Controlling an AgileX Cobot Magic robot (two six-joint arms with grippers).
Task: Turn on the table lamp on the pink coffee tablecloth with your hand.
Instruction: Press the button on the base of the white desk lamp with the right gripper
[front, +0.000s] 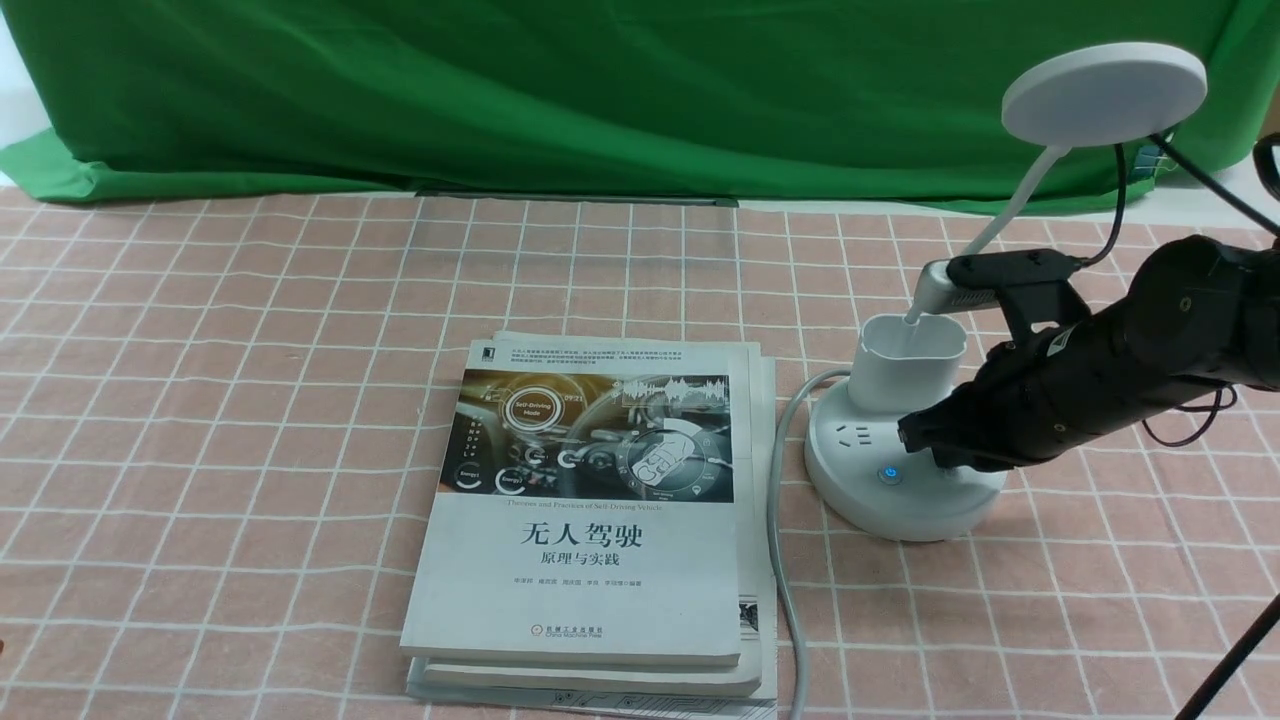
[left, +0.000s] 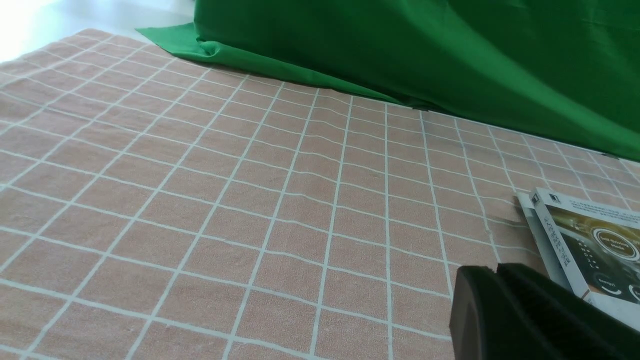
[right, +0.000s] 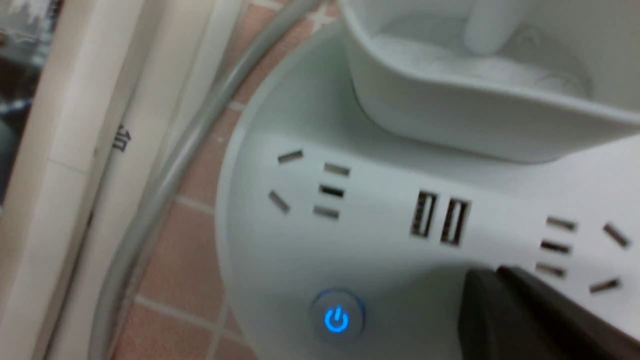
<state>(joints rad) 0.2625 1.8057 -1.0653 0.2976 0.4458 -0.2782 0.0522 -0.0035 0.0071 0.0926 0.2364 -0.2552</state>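
- The table lamp (front: 912, 365) stands at the right of the pink coffee tablecloth (front: 250, 400), just right of the books (front: 590, 560).
- The right gripper (front: 915, 435), jaws pressed together and holding nothing, reaches in from the right. Its long axis points left and slightly down over the lamp's round base (front: 860, 505).
- Only 1 button (right: 336, 319) shows, glowing blue, just left of the tip and a little nearer; whether the tip touches the base I cannot tell.
- The left gripper (left: 492, 272), jaws likewise together, sits well apart to the left, so the right arm is the nearer.
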